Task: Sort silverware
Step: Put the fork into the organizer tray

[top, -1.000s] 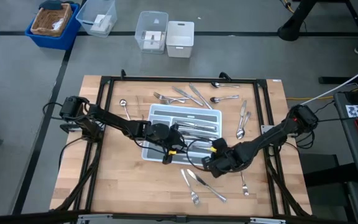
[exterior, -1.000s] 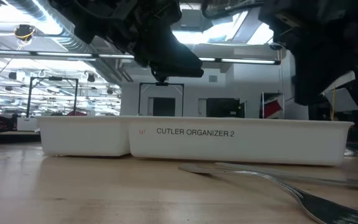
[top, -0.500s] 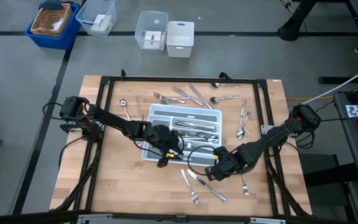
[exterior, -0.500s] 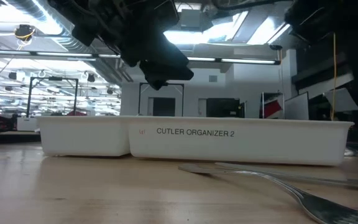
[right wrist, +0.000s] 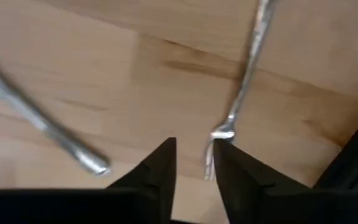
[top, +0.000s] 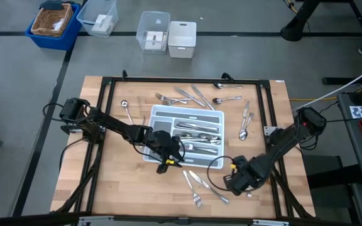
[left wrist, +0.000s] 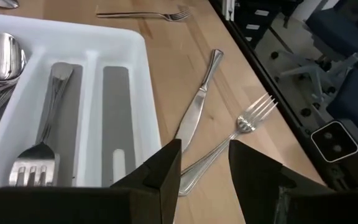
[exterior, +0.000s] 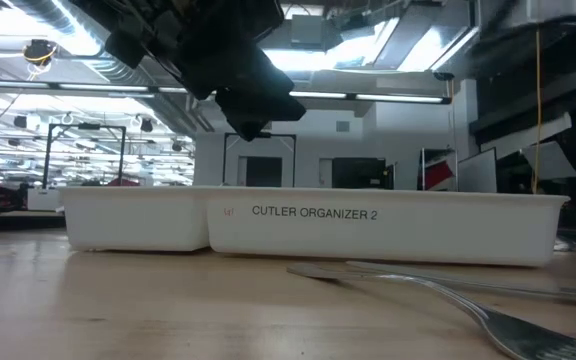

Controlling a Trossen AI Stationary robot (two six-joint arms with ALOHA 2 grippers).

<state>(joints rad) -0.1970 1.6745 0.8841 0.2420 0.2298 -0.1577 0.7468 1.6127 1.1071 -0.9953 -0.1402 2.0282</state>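
The white tray (top: 213, 117) sits mid-table and holds several pieces of silverware, among them a fork (left wrist: 42, 143) and a spoon (left wrist: 2, 53). Loose silverware lies beyond its far edge (top: 182, 95), to its right (top: 245, 122) and in front of it (top: 200, 183). My left gripper (top: 168, 160) (left wrist: 204, 149) is open above the middle of the tray's near edge, holding nothing. My right gripper (top: 234, 184) (right wrist: 194, 146) is open, low over the wood near the table's near right, next to a small fork (right wrist: 247, 74) (top: 247, 186) lying flat. My right gripper points down beside the fork's tine end (right wrist: 219, 134), which lies on the wood just off one fingertip (right wrist: 225, 158). I cannot tell whether that fingertip touches the fork.
A knife (left wrist: 194, 112) and a fork (left wrist: 244, 121) lie on the wood past the tray's near edge, and a knife handle (right wrist: 48, 127) is beside my right gripper. A black frame (top: 109, 80) rims the table. Bins (top: 167, 32) stand on the floor beyond.
My right gripper has left the tray's near right corner, moving toward the table's near right and down over the loose fork. My left gripper has drifted slightly toward the near edge at the middle of the tray's near side.
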